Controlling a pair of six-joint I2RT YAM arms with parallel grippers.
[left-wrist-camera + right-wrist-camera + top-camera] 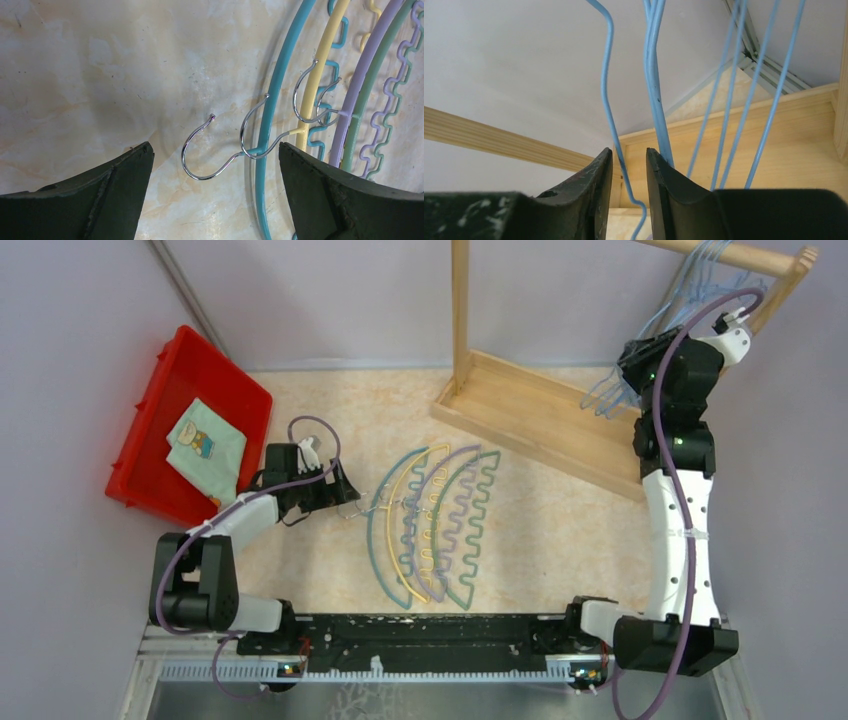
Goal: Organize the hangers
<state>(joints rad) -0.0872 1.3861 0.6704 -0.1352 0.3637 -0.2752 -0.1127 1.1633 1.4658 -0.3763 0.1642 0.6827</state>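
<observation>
Four arched plastic hangers lie side by side mid-table: blue [377, 540], yellow [400, 530], purple [425, 505] and green [470, 540]. My left gripper [345, 495] is open just left of their metal hooks. In the left wrist view the blue hanger's hook [200, 150] lies on the table between the open jaws of the left gripper [215, 147], untouched. My right gripper [628, 358] is raised at several light-blue wire hangers [690, 290] hanging on the rack rod. In the right wrist view the right gripper [629, 155] is narrowly open, with one wire [610, 100] running through the gap.
The wooden rack has a base tray [540, 410], an upright post [460, 310] and a top rod [740, 255] at the back right. A red bin [150, 400] with a folded cloth [207, 445] stands at the left, close behind my left arm.
</observation>
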